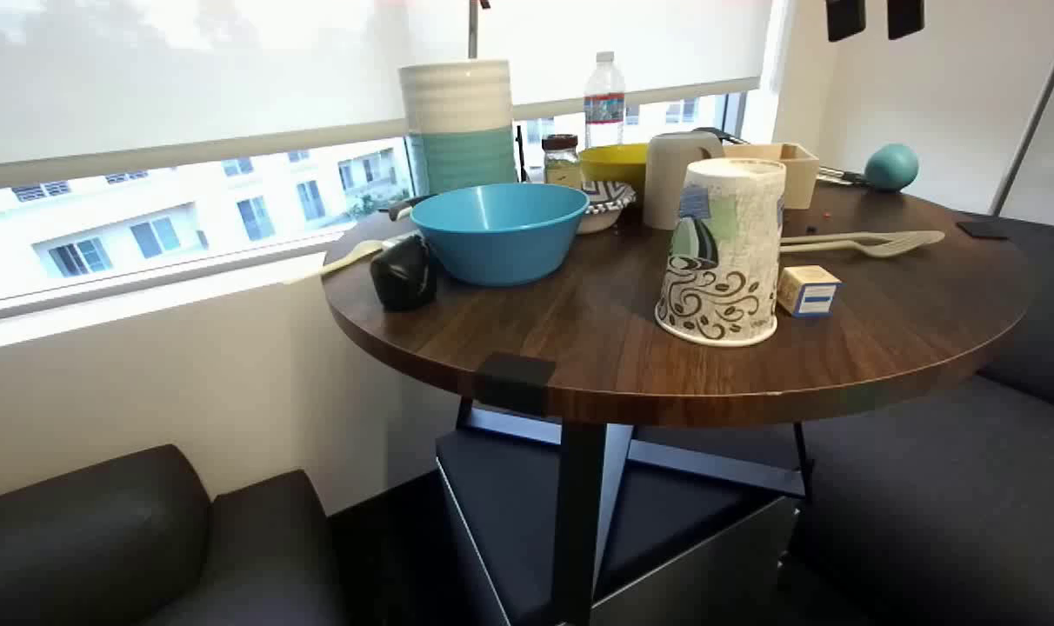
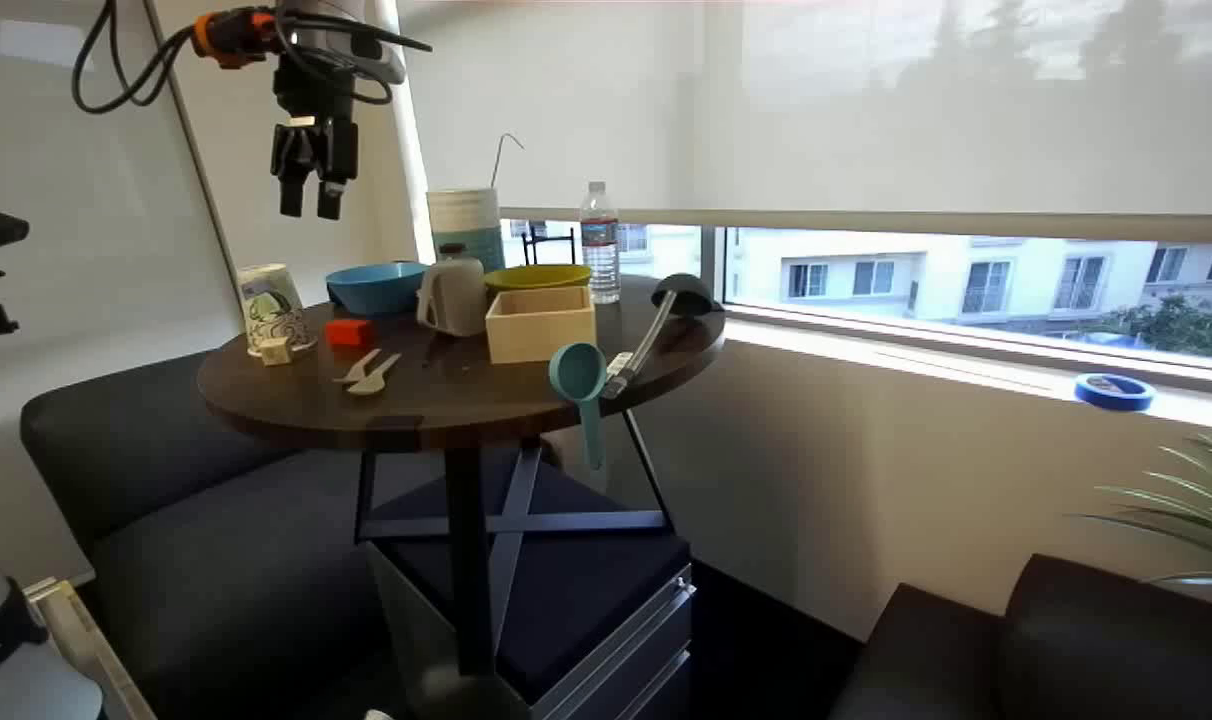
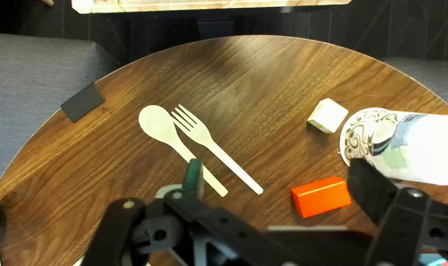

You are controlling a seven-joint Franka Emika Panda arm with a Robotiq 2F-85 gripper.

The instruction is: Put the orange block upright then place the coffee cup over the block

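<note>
Hovering above the bench [image 3: 242,85], the hand [image 2: 310,208] is held with jaws spread wide; below it, nearer one jaw, the orange block [image 3: 322,197] is laid flat, and nearer the edge the coffee cup [image 1: 725,261] is stood upside down.

An exterior view crops most of the hand [image 1: 876,33].
</note>
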